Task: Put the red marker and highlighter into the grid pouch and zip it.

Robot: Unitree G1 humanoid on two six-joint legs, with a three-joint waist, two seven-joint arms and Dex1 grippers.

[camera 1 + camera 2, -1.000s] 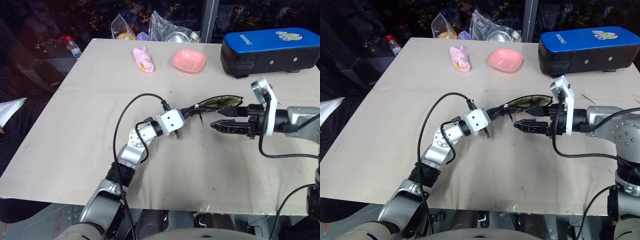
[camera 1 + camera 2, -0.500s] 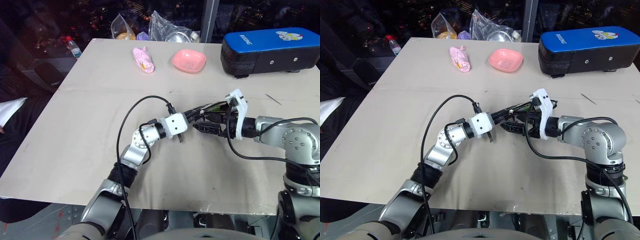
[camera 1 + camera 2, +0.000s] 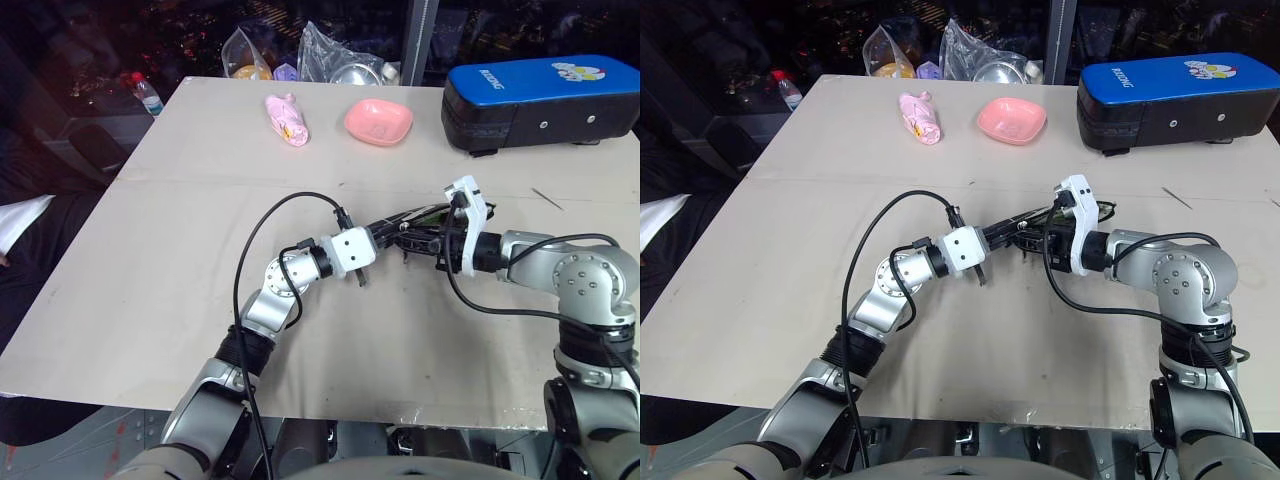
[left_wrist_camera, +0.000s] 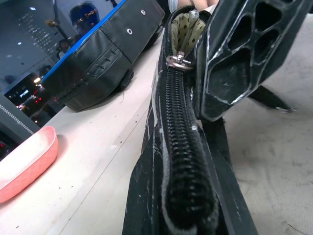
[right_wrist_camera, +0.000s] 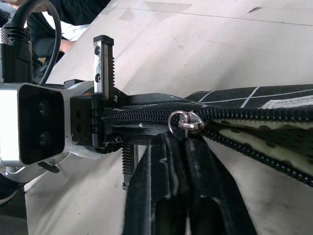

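Observation:
The grid pouch (image 5: 254, 93), black with white lines and a white label, hangs above the table between my two grippers. My left gripper (image 3: 393, 232) is shut on its closed end, and the zipper (image 4: 181, 147) runs away from that grip. At the metal slider (image 5: 186, 121), my right gripper (image 5: 186, 142) is shut on the zipper pull. Past the slider the mouth gapes, showing olive dotted lining (image 4: 183, 29). The red marker and the highlighter are out of view.
A blue-topped hard case (image 3: 540, 100) stands at the back right of the table (image 3: 160, 300). A pink bowl (image 3: 378, 121) and a pink wrapped item (image 3: 286, 118) lie at the back. Clear plastic bags (image 3: 335, 60) sit beyond the far edge.
My right gripper came left from beside the pouch onto its zipper slider and went from open to shut. The left gripper kept its hold in the same place.

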